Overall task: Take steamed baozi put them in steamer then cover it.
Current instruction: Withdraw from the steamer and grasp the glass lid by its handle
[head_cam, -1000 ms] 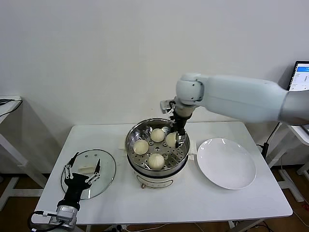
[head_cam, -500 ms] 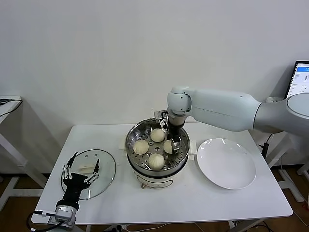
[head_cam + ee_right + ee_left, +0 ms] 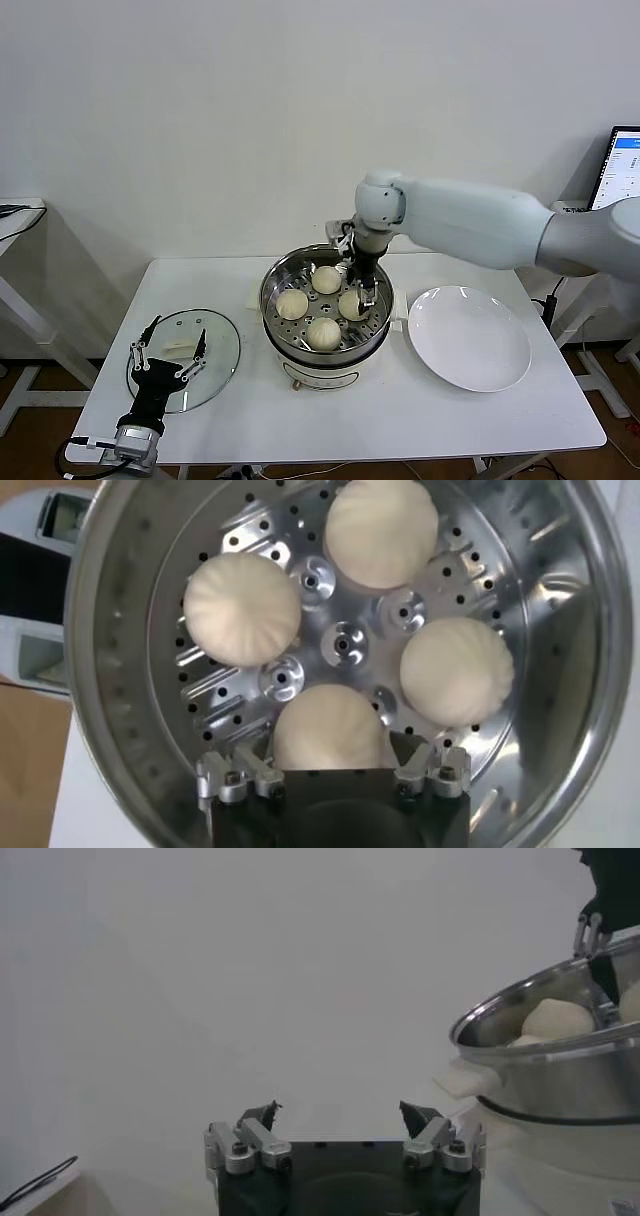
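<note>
Four steamed baozi (image 3: 243,608) inside steamer (image 3: 325,300), right gripper (image 3: 335,760) fingers released above one; head view alone showing cover (image 3: 185,357) at lower left, left gripper (image 3: 168,347) spread over it.

Right arm (image 3: 470,222): smooth white shell, rounded joint, black wrist above the right gripper (image 3: 335,757). Both it and the left gripper (image 3: 340,1126) have silver finger links with screws on black bases
</note>
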`<state>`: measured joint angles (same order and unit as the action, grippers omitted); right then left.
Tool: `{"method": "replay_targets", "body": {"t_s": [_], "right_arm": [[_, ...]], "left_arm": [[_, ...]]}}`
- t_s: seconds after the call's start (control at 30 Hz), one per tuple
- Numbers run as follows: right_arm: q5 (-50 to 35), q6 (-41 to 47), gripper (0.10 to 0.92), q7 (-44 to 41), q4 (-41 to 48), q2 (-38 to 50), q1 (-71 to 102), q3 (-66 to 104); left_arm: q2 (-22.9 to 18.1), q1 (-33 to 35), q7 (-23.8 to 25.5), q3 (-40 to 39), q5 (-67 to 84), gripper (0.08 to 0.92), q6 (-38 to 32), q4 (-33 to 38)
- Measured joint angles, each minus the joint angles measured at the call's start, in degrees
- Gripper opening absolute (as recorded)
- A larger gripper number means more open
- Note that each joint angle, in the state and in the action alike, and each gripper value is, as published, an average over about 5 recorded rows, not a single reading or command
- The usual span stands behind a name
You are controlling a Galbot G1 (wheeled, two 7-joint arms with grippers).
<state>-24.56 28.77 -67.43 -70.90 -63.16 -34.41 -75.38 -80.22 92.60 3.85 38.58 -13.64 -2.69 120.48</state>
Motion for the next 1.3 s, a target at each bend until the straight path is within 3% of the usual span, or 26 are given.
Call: {"method": "replay_targets", "body": {"t_s": [0.37, 0.77, 1.0, 1.3], "right_arm": [[-4.2, -2.2, 0.823, 3.5, -6.7, 15.1, 4.8, 15.3], [-14.5, -14.1, 0.823, 29.8, -19.1, 29.3, 39.1, 52.1], [-16.8, -21.2, 0.823, 46.6, -28.2, 26.6, 65.8, 78.3], [-13.5, -30.3, 0.823, 60.2, -38.3, 12.9, 95.7, 101.7]], "left_arm": [[-0.3, -1.5, 0.1, 0.7, 0.8, 0.823, 1.5, -0.1], [-1.0, -3.8, -0.6, 0.8, 0.6, 0.823, 1.8, -0.9], [-1.4, -5.3, -0.9, 0.4, 0.7, 0.823, 0.6, -2.6], [-0.9, -5.6, -1.1, 0.0, 0.6, 0.823, -1.5, -4.6]]}}
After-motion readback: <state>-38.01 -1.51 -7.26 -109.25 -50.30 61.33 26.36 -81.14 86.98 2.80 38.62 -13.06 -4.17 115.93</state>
